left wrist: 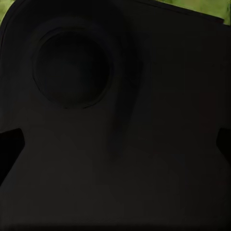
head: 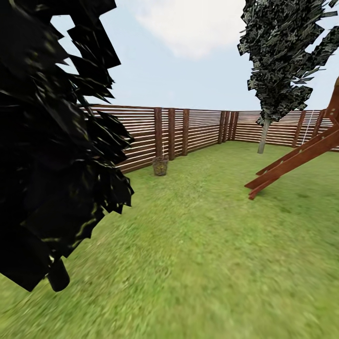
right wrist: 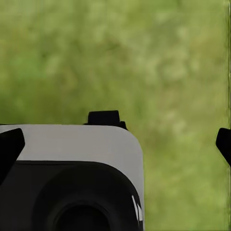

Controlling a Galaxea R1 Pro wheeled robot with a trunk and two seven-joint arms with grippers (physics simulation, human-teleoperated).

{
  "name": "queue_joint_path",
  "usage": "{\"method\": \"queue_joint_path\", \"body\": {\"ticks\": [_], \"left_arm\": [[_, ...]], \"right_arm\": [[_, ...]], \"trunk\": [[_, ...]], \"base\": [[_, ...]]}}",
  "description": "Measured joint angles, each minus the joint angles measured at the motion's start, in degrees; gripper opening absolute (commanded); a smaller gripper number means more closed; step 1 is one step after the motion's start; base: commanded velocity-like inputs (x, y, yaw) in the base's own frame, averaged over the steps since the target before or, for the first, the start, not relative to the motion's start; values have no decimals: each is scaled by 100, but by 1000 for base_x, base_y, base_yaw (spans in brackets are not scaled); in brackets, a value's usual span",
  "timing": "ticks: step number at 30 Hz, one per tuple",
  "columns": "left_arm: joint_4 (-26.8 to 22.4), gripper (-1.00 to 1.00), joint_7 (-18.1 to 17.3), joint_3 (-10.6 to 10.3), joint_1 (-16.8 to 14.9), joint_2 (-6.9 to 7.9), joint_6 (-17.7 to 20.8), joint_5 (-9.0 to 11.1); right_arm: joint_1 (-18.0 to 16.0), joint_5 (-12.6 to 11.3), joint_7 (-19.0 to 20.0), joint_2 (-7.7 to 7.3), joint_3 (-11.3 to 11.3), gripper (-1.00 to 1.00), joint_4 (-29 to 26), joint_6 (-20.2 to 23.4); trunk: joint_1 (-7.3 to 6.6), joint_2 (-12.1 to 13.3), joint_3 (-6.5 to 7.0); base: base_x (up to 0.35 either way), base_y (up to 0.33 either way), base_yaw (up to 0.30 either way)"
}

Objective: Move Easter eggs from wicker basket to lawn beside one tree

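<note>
The lawn [head: 202, 254] spreads out in front of me, flat mottled green grass running back to the fence [head: 141, 134] of dark brown horizontal slats that closes in the garden and turns a corner far ahead. Pale blue sky with a white cloud sits above it.

Close on my left, a black tree [head: 52, 141] with jagged black foliage covers that whole side of my head view, its dark stub of a trunk meeting the grass near the bottom. On the far right stands the tree [head: 282, 56] with the thin pale trunk and a dark green crown speckled with pale spots; its trunk comes down to the grass just in front of the fence. Nearer than that tree, reddish-brown wooden beams [head: 292, 162] slant down from the right edge to the grass.

The basket [head: 160, 166] is small and far off, standing upright on the lawn right by the fence, near one of its posts, well apart from the pale-trunked tree. It is too small for me to tell whether any eggs are in it.

My right hand [right wrist: 115, 147] shows only two dark fingertips [right wrist: 10, 147] at the edges of its wrist view, set wide apart, nothing between them but blurred grass and a grey-and-black part of my own body. My left hand [left wrist: 115, 147] is the same, fingertips spread, facing a dark panel of my body and gripping nothing.
</note>
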Motion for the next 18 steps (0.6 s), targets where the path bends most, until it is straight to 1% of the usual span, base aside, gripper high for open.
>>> {"method": "queue_joint_path", "body": {"ticks": [18], "left_arm": [[0,100,0,0,0,0,-1,0]], "right_arm": [[1,0,0,-2,0,100,0,0]], "trunk": [[0,0,0]], "base": [[251,-214,0]]}}
